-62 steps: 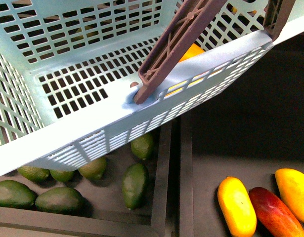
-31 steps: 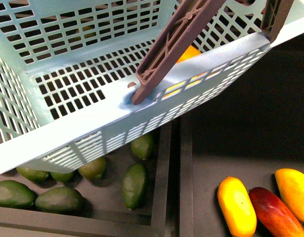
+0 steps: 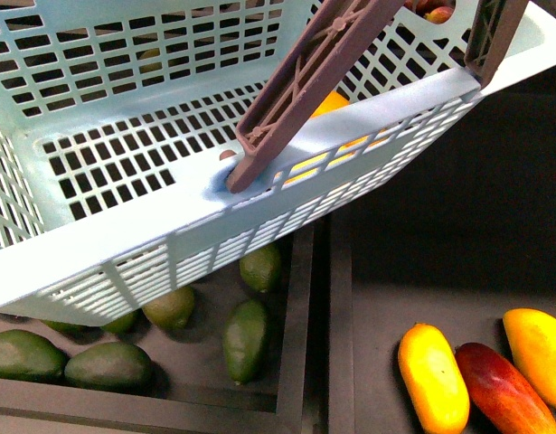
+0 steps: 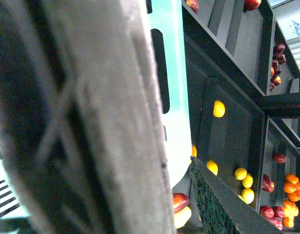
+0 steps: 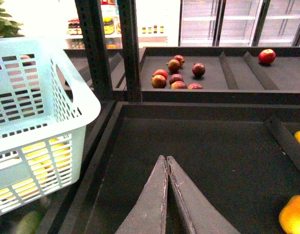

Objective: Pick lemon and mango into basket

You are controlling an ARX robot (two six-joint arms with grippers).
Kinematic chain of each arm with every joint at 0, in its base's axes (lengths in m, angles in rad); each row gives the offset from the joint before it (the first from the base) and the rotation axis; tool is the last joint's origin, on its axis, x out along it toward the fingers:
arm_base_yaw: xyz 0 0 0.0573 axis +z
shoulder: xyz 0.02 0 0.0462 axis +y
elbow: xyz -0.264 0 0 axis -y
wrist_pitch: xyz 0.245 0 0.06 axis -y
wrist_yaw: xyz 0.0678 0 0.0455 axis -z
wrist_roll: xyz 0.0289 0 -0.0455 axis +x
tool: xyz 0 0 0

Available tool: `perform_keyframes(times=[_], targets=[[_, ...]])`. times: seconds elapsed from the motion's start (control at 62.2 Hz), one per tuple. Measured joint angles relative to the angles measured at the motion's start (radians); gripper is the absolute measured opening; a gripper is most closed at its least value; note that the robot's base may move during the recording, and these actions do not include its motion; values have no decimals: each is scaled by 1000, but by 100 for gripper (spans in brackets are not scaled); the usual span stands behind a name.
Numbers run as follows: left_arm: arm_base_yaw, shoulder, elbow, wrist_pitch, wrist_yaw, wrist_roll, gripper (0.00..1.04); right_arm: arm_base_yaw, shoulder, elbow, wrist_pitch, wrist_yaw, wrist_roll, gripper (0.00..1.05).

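Centrally, the basket (image 3: 124,244) fills the upper part of the front view, tilted, its pale turquoise lattice floor and walls mostly bare in the visible portion; two brown handles (image 3: 300,86) cross its near rim. Behind that rim, an orange-yellow fruit shows partly through the slots, too hidden to name. Below the basket, to the right of a dark divider (image 3: 318,344), lie two yellow-orange fruits: one mango (image 3: 432,378) nearer the divider and a second yellow mango (image 3: 537,356) farther from it, with one dark red mango (image 3: 504,389) touching both between them. On the other side of the divider, below the basket, about seven green avocados (image 3: 246,339) lie in a tray, some partly covered by the basket.

From the left wrist, a blurred brown surface, apparently a handle, fills most of the picture; whether the left gripper clasps it cannot be told. Beyond the basket rim, small yellow lemons (image 4: 218,108) lie scattered, at least five, on dark shelves.

From the right wrist, the right gripper (image 5: 167,163) has its two fingers pressed together, holding nothing, over a bare dark tray beside the basket (image 5: 37,136). About nine reddish fruits (image 5: 176,78) lie on a shelf beyond.
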Motion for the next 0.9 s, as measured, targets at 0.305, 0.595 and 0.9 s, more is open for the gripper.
perform_keyframes(times=[0.305,0.595,0.9], targets=[[0,0,0,0,2,0,26,0,-170,0,-177,0,-2,3],[0,0,0,0,-1,0,26,0,-171,0,-177,0,-2,56],[0,0,0,0,0,0,26,0,-172,0,-177,0,-2,96]])
